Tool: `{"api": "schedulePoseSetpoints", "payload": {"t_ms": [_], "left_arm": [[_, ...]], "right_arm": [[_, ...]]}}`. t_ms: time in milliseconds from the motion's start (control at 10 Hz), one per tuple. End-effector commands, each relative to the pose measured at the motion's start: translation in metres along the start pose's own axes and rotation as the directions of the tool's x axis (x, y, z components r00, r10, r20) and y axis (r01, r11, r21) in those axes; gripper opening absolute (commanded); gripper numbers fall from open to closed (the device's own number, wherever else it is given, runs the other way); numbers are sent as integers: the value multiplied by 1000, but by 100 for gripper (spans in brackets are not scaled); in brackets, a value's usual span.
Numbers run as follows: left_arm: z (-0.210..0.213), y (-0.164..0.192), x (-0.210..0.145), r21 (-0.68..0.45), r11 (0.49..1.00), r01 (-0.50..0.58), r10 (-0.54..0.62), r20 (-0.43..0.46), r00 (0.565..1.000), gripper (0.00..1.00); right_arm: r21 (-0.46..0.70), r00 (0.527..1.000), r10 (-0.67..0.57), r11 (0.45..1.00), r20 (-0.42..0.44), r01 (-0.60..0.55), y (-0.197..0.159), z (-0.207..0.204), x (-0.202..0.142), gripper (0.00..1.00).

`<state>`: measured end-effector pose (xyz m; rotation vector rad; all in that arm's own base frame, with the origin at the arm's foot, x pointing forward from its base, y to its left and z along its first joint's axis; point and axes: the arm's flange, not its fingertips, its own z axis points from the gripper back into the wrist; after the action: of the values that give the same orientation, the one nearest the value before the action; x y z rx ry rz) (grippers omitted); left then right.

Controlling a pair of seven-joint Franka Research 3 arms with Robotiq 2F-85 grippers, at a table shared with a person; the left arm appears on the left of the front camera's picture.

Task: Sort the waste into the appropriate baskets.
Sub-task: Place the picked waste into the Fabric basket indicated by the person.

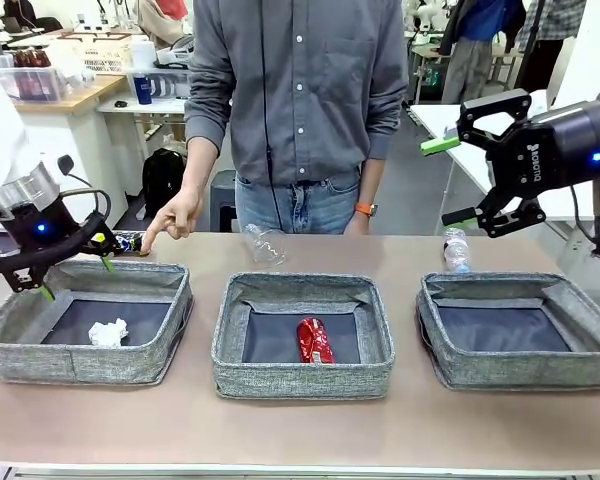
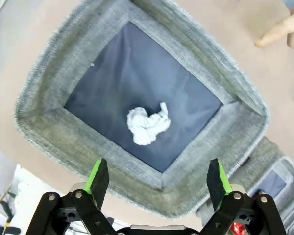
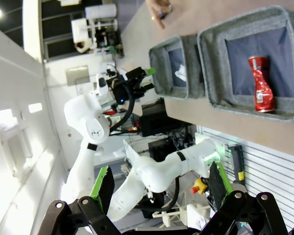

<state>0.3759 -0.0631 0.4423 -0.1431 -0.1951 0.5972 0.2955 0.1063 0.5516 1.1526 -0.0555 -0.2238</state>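
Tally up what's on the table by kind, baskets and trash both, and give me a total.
Grey baskets: 3
Cans: 2, the red can and the dark can
Paper ball: 1
Clear cup: 1
Water bottle: 1
Total: 8

White arm (image 3: 90, 125), black left gripper (image 1: 77, 277) and right gripper (image 1: 445, 181) with green pads (image 2: 99, 178) and blue lights (image 1: 597, 157); person (image 1: 298, 130) wears grey shirt (image 1: 320, 70), jeans (image 1: 300, 207), orange watch (image 1: 365, 209).
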Motion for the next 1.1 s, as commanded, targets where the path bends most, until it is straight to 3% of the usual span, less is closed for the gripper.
{"api": "schedulePoseSetpoints", "payload": {"t_ms": [0,200,300,400,500,600,700,900,1000], "left_arm": [[11,11,-12,-135,988,77,-85,-54,995,100],[45,3,-18,-357,923,147,-206,-135,969,100],[64,-3,-22,-521,839,157,-265,-138,954,100],[78,-6,-25,-695,704,148,-351,-159,923,100],[85,-9,-26,-784,601,153,-444,-168,880,100],[87,-7,-23,-909,401,114,-550,-139,824,100],[84,-1,-20,-962,271,45,-607,-134,783,100],[74,15,-14,-995,102,-24,-657,-85,749,100],[69,20,-11,-997,57,-56,-661,-80,746,100]], "right_arm": [[30,1000,20,999,-1,-20,1,-2,2,100],[30,1000,20,999,-1,-20,1,-2,2,100],[30,1000,20,999,-1,-20,1,-2,2,100],[30,1000,20,999,-1,-20,1,-2,2,100],[30,1000,20,999,-1,-20,1,-2,2,100],[30,1000,20,999,-1,-20,1,-2,2,100],[30,1000,20,999,-1,-20,1,-2,2,100],[30,1000,20,999,-1,-20,1,-2,2,100],[30,1000,20,999,-1,-20,1,-2,2,100]]}}
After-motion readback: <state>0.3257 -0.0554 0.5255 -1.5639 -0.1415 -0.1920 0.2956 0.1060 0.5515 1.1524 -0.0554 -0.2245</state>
